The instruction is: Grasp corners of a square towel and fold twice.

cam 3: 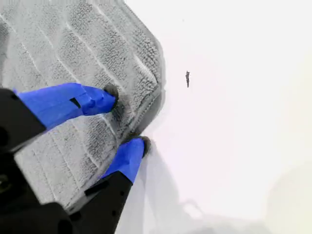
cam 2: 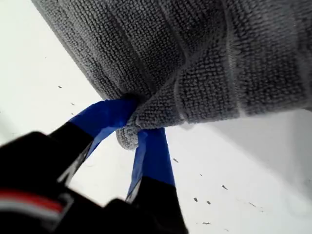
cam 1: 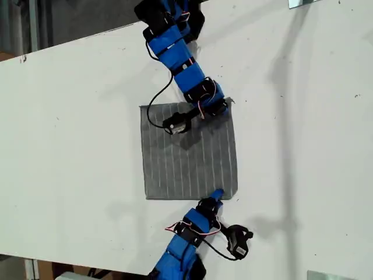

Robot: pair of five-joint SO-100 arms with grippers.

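Grey striped towel [cam 1: 189,154] lies flat on a white table [cam 1: 70,146]. My first gripper [cam 2: 132,127] has its jaws pinched closed on a bunched towel corner [cam 2: 127,138]. My second gripper [cam 3: 127,119] has its jaws parted, straddling the towel's edge near another corner [cam 3: 151,48]

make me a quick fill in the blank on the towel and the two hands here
1. The towel on the white table is ___ with thin pale stripes.
2. My first hand is ___ on a bunched bit of the towel's edge.
3. My second hand is ___, its fingers straddling the towel's edge near a corner.

Missing words: grey; shut; open
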